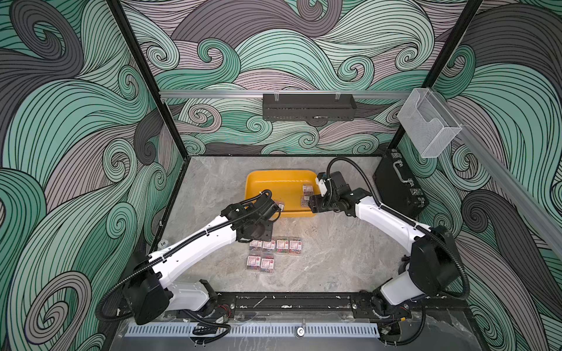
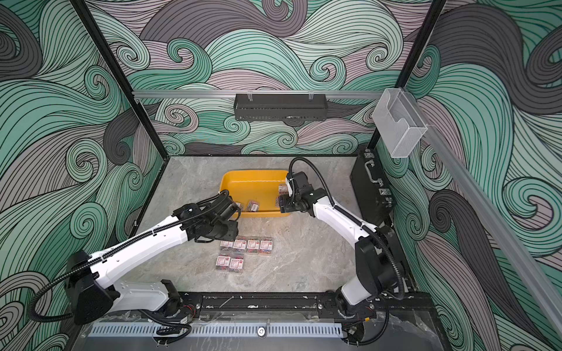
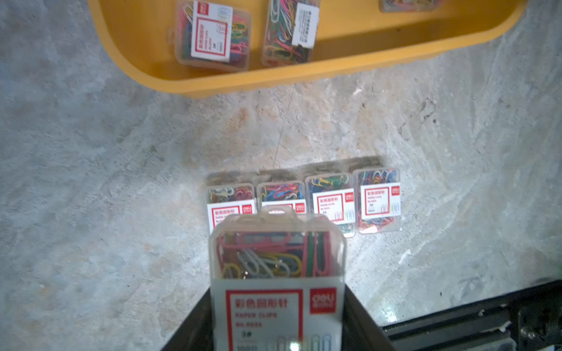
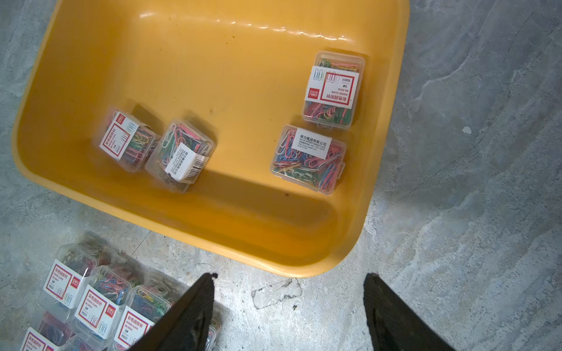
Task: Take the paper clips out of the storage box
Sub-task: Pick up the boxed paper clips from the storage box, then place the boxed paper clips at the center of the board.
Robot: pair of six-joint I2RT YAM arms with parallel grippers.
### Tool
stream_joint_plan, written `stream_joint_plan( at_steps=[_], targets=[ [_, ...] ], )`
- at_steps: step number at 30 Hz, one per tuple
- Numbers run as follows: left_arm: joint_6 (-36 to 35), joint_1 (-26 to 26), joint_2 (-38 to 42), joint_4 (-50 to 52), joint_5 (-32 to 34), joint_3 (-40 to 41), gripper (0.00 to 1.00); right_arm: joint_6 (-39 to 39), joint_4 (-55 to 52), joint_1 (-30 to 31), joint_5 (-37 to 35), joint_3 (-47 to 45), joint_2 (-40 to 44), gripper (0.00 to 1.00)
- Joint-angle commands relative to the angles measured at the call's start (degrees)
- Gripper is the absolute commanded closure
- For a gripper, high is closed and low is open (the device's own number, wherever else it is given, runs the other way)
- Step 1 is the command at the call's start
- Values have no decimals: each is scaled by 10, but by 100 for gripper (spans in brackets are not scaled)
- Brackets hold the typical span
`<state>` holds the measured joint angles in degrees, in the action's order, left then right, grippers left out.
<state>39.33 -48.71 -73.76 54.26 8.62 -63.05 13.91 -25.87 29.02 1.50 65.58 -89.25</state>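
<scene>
The yellow storage box (image 1: pixel 273 174) (image 2: pixel 252 173) sits at the back middle of the table. Several clear boxes of paper clips lie inside it: two by its left front (image 4: pixel 126 141) (image 4: pixel 181 155) and two by its right side (image 4: pixel 333 88) (image 4: pixel 308 159). Several more stand in two rows on the table (image 1: pixel 275 244) (image 2: pixel 246 246) in front of it. My left gripper (image 1: pixel 273 209) (image 3: pixel 276 319) is shut on one labelled box (image 3: pixel 276 267), held above the table by the tray's front edge. My right gripper (image 1: pixel 313 203) (image 4: pixel 290 276) hangs open and holds nothing, just off the tray's front right corner (image 4: pixel 304 267).
A black briefcase (image 1: pixel 398 185) stands against the right wall. A clear bin (image 1: pixel 428 121) hangs on the right rail and a black shelf (image 1: pixel 308 106) on the back wall. The grey stone table (image 1: pixel 334 258) stretches right of the rows.
</scene>
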Motion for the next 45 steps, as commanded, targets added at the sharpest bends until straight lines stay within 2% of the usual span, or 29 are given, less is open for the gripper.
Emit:
stream_joint_plan(
  at_steps=[1,7,14,24,30,45],
  targets=[
    [99,-47,14,19,8,12,45,-4,-1,0,-8,22,-15,23],
    [192,-131,-42,-22,-2,16,45,0,-1,-1,-2,32,-28,23],
    [256,-179,-114,-49,4,4,43,-1,-1,-1,-1,27,-22,23],
    [287,-208,-194,-66,8,-3,42,-5,-9,0,-2,24,-11,23],
    [292,-208,-229,-82,-2,5,42,-2,-9,-1,-3,23,-9,23],
    [274,-204,-271,-88,0,7,44,-1,-15,0,-8,24,-8,23]
  ],
)
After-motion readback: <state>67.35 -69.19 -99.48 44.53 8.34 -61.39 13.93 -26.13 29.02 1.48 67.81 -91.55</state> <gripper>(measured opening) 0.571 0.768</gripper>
